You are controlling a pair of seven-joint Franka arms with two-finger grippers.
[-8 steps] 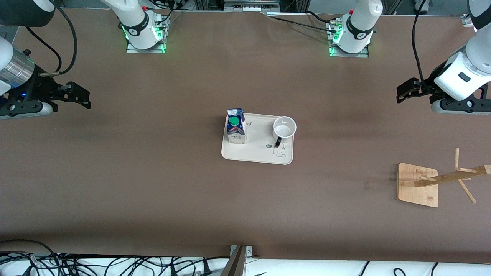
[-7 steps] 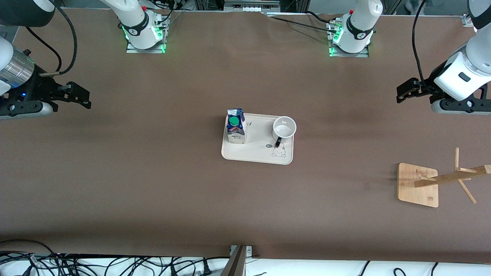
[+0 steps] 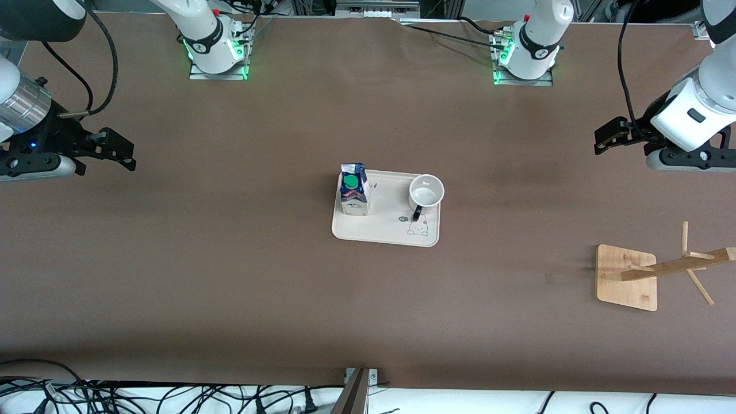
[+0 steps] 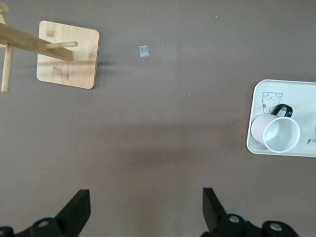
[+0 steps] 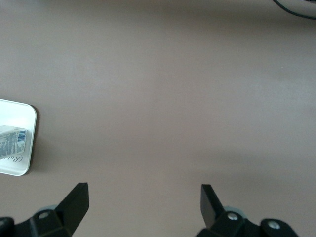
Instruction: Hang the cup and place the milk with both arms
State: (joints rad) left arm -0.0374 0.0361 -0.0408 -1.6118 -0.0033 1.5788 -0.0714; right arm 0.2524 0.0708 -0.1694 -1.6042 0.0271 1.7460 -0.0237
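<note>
The white cup [image 3: 426, 195] with a black handle and the blue-and-white milk carton [image 3: 353, 189] with a green cap stand on a cream tray [image 3: 385, 230] at the table's middle. The cup [image 4: 275, 133] and tray [image 4: 254, 98] also show in the left wrist view; a bit of the carton [image 5: 12, 139] on the tray [image 5: 29, 118] shows in the right wrist view. My left gripper [image 3: 604, 140] is open and empty, up over the left arm's end of the table. My right gripper [image 3: 123, 151] is open and empty over the right arm's end.
A wooden cup rack with pegs [image 3: 670, 267] on a square base [image 3: 625, 278] stands at the left arm's end, nearer the front camera than the tray; it also shows in the left wrist view [image 4: 67, 54]. A small tape mark [image 3: 549, 279] lies beside it.
The right gripper has shifted slightly toward the table's edge. The left arm, cup, milk and tray have not moved.
</note>
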